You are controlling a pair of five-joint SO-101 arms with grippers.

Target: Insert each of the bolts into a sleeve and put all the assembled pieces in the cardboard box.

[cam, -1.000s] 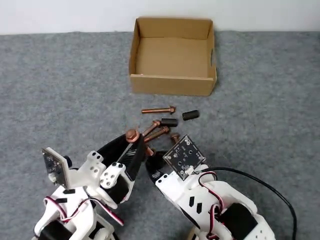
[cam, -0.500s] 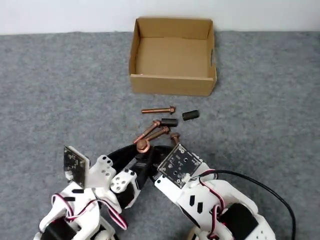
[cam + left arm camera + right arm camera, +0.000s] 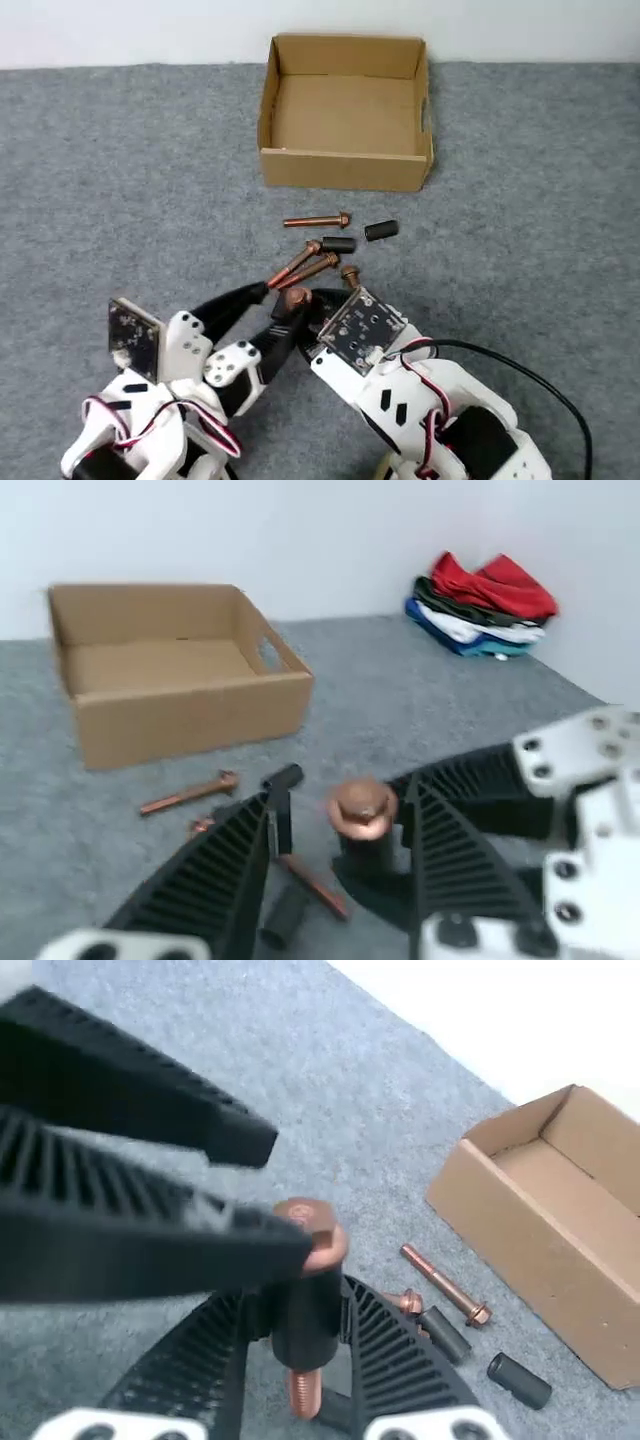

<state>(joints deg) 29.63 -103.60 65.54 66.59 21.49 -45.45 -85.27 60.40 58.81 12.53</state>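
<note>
Released since a moment ago, the bolt (image 3: 312, 1238) is seated in the sleeve (image 3: 303, 1328) clamped by the right gripper (image 3: 300, 1310), the left gripper (image 3: 340, 805) spread wide around it; loose bolts (image 3: 316, 220) and spare sleeves (image 3: 381, 230) are scattered near the cardboard box (image 3: 345, 170)

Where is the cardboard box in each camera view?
High view: cardboard box at the table's far middle, near the wall.
Left wrist view: box beyond the open jaws, front wall facing.
Right wrist view: box beyond the gripped sleeve, seen corner-on.
Shared landmark: lone bolt before its front wall.
</note>
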